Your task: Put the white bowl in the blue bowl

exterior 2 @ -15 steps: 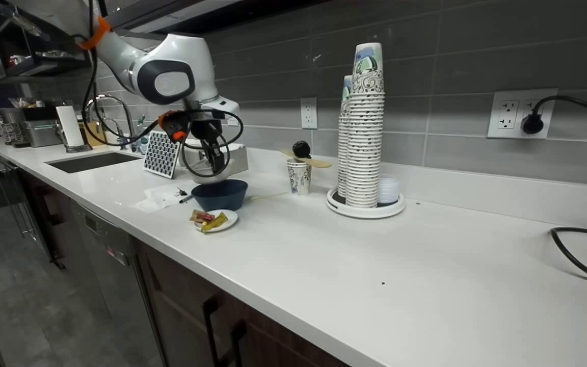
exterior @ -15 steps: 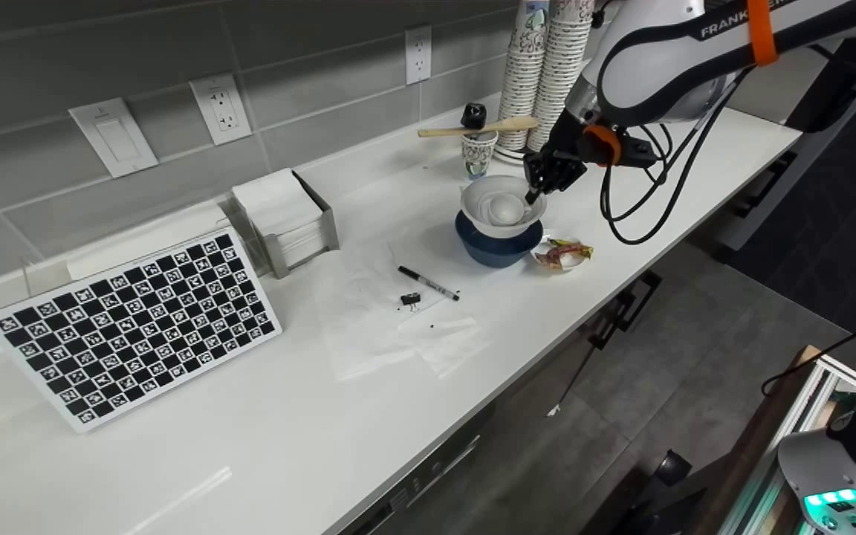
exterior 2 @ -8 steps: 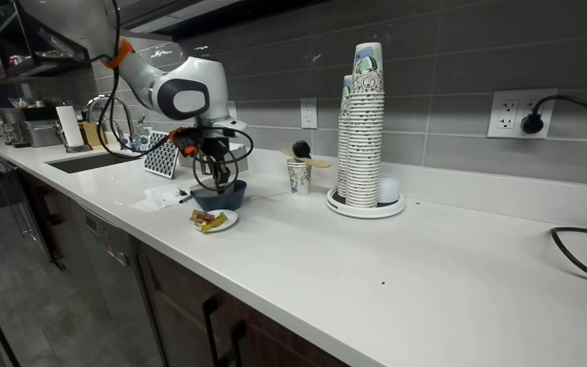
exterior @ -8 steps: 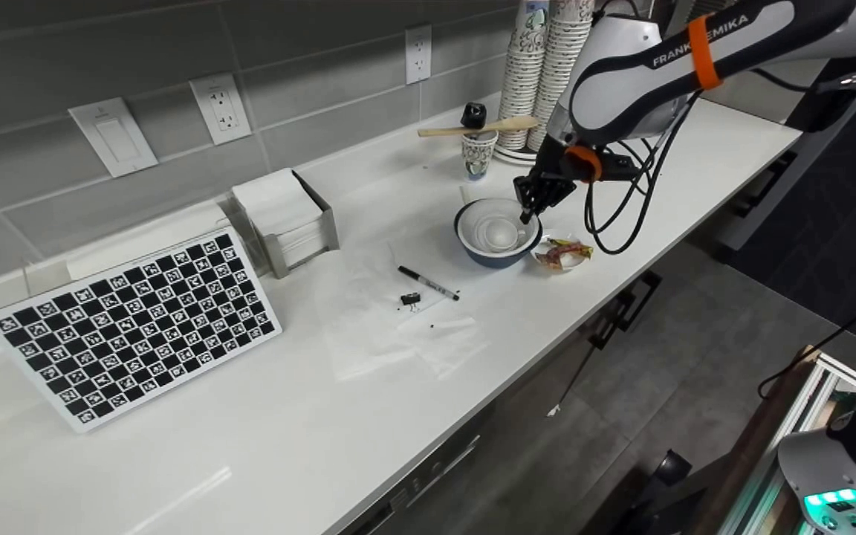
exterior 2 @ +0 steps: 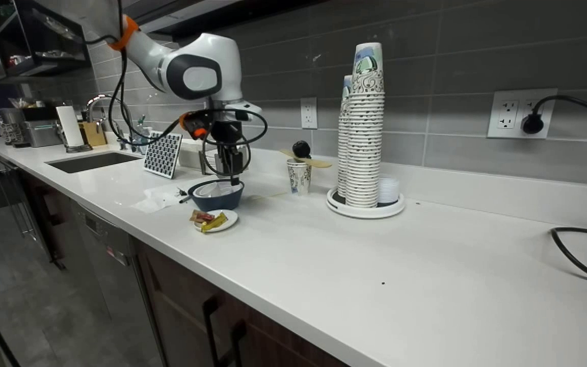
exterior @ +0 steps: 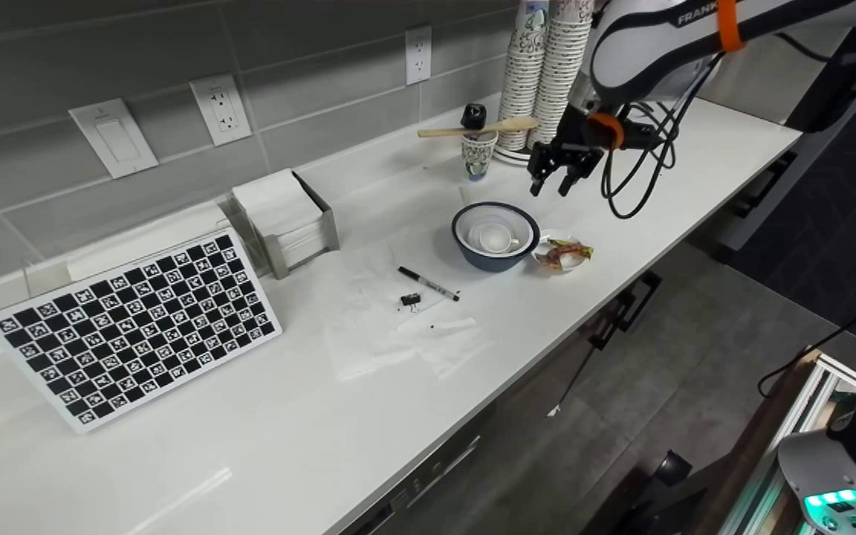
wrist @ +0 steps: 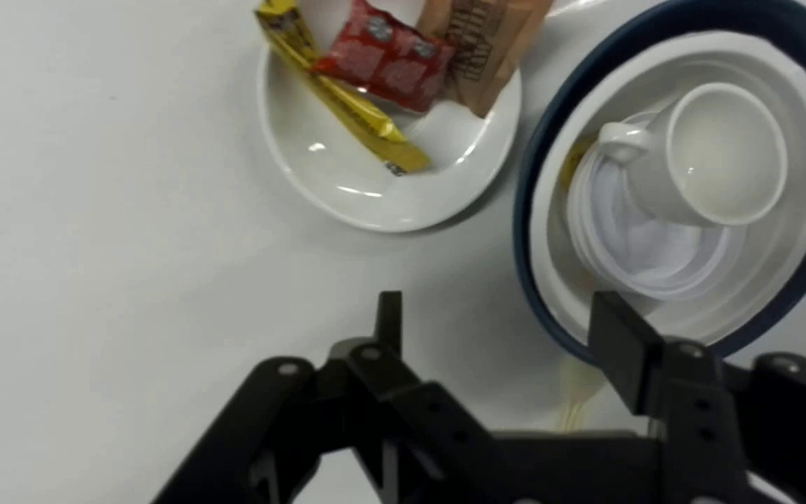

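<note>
The white bowl (wrist: pixel 788 217) rests inside the blue bowl (exterior: pixel 493 261), its rim showing within the darker ring. A white cup (wrist: pixel 725 154) and some round white lids (wrist: pixel 644 245) lie in it. Above and beside the two bowls hangs my gripper (exterior: pixel 550 189), its jaws spread wide with nothing between them. In the wrist view the gripper (wrist: pixel 495 308) has one finger over the counter, while the other overlaps the near rims of both bowls. From an exterior view the blue bowl (exterior 2: pixel 214 203) stands upright on the counter, just below the fingertips.
A white saucer (wrist: pixel 368 196) of colourful packets stands close to the bowls. Behind are a paper cup (exterior: pixel 476 160) with a wooden spoon (exterior: pixel 476 128) across it and tall cup stacks (exterior: pixel 523 85). A marker (exterior: pixel 428 284) and a checkered board (exterior: pixel 134 327) occupy the counter too.
The white bowl, gripped by its rim above the blue bowl a second ago, went down into it. My gripper has since let go, opened, and risen away from the bowls.
</note>
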`<state>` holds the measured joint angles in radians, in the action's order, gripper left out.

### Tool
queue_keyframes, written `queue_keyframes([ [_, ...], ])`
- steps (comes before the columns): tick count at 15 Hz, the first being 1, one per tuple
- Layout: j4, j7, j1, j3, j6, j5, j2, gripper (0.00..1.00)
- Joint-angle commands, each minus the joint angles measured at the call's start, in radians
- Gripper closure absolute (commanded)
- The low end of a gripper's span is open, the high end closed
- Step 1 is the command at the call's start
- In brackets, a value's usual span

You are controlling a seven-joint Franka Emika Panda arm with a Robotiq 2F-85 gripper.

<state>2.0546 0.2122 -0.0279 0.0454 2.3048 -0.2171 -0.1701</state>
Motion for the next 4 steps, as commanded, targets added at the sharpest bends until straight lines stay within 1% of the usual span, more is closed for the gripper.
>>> queue_keyframes([
  [1,0.063,0.04,-0.034,0.067,-0.174,0.199,0.122,0.01],
  [2,0.087,-0.033,-0.052,0.071,-0.207,0.197,0.151,0.0],
  [3,0.024,0.001,-0.043,0.057,-0.162,0.149,0.084,0.1],
  [4,0.04,-0.019,-0.055,0.068,-0.19,0.165,0.107,0.02],
])
